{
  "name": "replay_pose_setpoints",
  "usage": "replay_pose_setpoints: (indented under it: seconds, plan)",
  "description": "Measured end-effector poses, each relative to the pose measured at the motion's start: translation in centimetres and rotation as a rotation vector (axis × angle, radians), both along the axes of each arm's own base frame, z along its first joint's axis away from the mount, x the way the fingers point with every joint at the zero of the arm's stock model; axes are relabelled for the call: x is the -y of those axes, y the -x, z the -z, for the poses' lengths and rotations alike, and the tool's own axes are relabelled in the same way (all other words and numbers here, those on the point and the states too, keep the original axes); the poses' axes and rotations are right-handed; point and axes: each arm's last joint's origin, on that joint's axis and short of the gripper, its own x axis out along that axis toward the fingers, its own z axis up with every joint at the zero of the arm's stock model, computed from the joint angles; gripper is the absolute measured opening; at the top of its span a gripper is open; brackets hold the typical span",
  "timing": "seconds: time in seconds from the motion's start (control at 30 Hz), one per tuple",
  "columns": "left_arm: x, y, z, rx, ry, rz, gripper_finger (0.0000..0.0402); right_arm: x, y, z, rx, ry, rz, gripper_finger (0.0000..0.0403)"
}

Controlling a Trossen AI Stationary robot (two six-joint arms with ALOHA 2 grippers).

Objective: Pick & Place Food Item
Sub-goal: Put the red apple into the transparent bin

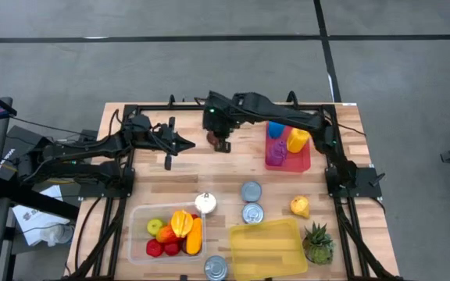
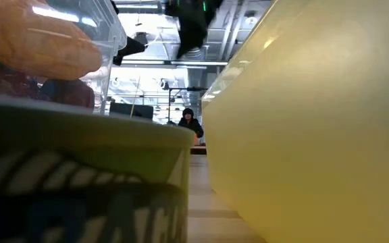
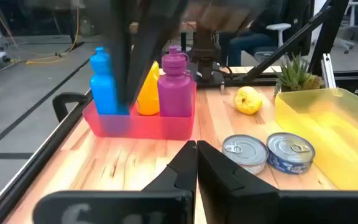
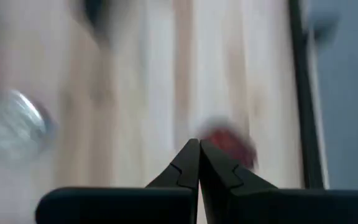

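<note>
Right tool (image 1: 222,145): pressed together, empty, above the worktop's (image 1: 233,173) far middle.
Left tool (image 1: 186,143): closed, waiting nearby.
Food item: yellow fruit (image 1: 300,206) beside the cans; looks light, smooth; grip its middle.

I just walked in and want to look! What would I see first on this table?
First, the clear tub of bright fruit at the table's near edge, beside a yellow bin. Farther back, a red tray holds coloured bottles. Above the middle, the right pincer and left pincer are both shut, holding nothing.
</note>
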Motion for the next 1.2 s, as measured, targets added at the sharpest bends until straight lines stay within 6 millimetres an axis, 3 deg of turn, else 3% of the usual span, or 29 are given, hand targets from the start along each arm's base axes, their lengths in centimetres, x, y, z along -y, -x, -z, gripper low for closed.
replay_pose_setpoints:
  seconds: [0.17,0.33,0.43,0.63,0.8,1.03,1.2]
  plan:
    - [0.6,1.5,-1.1,0.032,-0.028,-0.002,0.0001,-3.5,-0.8,-6.0,0.437,0.017,-0.138,0.0]
    - [1.1,2.1,-1.7,0.065,0.001,0.007,0.0001,-6.3,-2.1,-9.9,0.844,0.034,-0.373,0.0]
    - [1.2,1.9,-1.4,0.044,0.015,0.013,0.0001,-8.0,-3.8,-10.2,1.058,0.067,-0.507,0.0]
    - [0.6,1.2,-0.6,-0.003,0.03,0.002,0.0,-9.6,-7.3,-7.7,1.369,0.141,-0.655,0.0]
    - [0.4,1.7,-0.4,-0.033,-0.006,0.052,0.0,-10.7,-8.2,-6.3,1.372,0.191,-0.642,0.0]
    - [0.5,1.7,-0.3,-0.033,0.024,0.074,0.0,-13.0,-7.5,-7.5,1.382,0.243,-0.527,0.0]
    - [0.5,1.7,-0.4,-0.028,0.027,0.07,0.0,-12.9,-6.9,-8.0,1.266,0.267,-0.48,0.0]
